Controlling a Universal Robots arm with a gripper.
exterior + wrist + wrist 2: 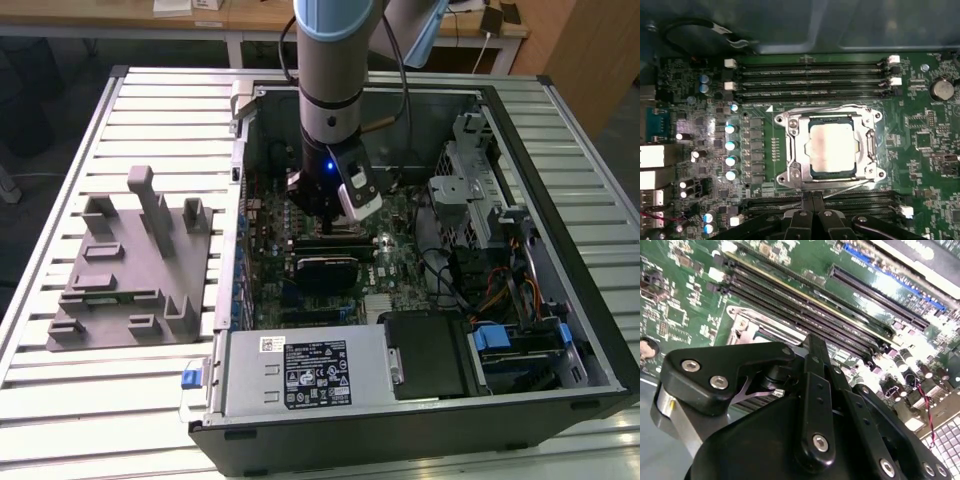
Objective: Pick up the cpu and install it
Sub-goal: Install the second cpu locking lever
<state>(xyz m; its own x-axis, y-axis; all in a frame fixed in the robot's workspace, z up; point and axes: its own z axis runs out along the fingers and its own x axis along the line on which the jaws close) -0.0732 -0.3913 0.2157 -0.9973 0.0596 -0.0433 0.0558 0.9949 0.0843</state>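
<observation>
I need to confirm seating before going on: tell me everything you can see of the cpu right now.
In the first wrist view the cpu is a flat square chip with a pale silver metal top, slightly smudged, and a thin dark rim. It lies flat and square inside the metal socket frame on the green motherboard, between the memory slots. Nothing rests on it; the gripper is beside the socket, clear of it.

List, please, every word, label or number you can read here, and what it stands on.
Big label on the silver box: print too small to read.
White sticker on the same box: too small to read.
Motherboard markings: blurred, unreadable.
cpu top: no legible print.
Nothing can be quoted.
</observation>
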